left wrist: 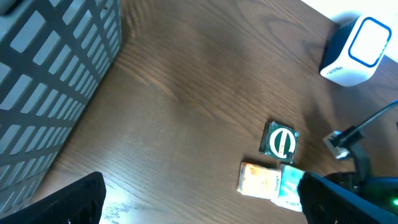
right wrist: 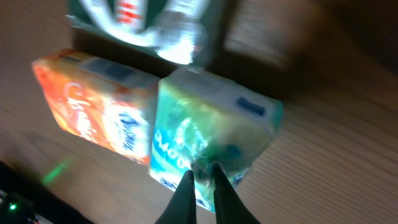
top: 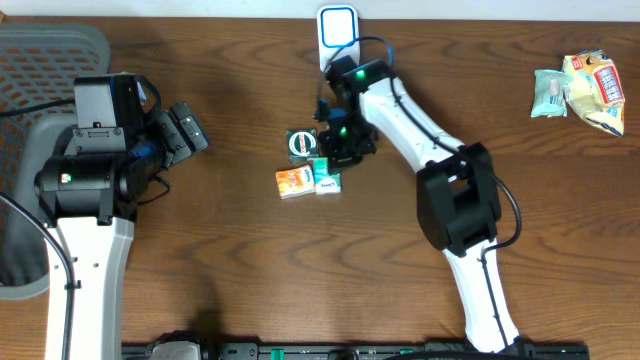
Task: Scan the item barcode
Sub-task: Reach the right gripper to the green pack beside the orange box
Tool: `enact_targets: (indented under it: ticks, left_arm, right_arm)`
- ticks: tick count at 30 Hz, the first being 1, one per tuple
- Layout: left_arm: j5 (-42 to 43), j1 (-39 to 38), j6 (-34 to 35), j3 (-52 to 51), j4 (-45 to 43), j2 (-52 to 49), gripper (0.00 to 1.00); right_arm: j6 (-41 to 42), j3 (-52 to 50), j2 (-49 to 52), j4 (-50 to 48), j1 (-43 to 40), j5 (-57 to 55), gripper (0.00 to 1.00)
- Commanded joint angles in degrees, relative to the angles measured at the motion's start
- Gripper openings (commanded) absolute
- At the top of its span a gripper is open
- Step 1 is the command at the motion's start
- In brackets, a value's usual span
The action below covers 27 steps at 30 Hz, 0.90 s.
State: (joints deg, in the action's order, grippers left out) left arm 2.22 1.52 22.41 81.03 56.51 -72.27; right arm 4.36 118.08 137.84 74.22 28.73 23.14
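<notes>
The teal tissue pack lies flat near the middle of the tabletop, slightly toward the far edge. The right pincer stands directly over it, closed. Its two tips sit almost together against the wrapper at the pack's near edge. Whether they have caught any film between them cannot be told.

An orange tissue pack lies touching the teal pack's left side. A dark green packet lies just beyond both packs, toward the far edge, and is just left of the right pincer in the overhead view.

The scanner, white with a blue frame, stands at the far edge of the tabletop, beyond the green packet.

The left pincer is wide open, well apart from the packs on the left side. A grey mesh basket occupies the far-left corner. Two snack bags lie near the far-right corner. The near half of the tabletop shows bare wood between the two arms.
</notes>
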Motion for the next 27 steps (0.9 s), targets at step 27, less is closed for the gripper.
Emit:
enact_targets:
  ticks: [27]
  left_arm:
    - [-0.55, 0.35, -0.76, 0.5, 0.04, 0.04, 0.98]
  right_arm:
    - [-6.82, 6.19, -2.21, 7.61, 1.75, 4.87, 0.01]
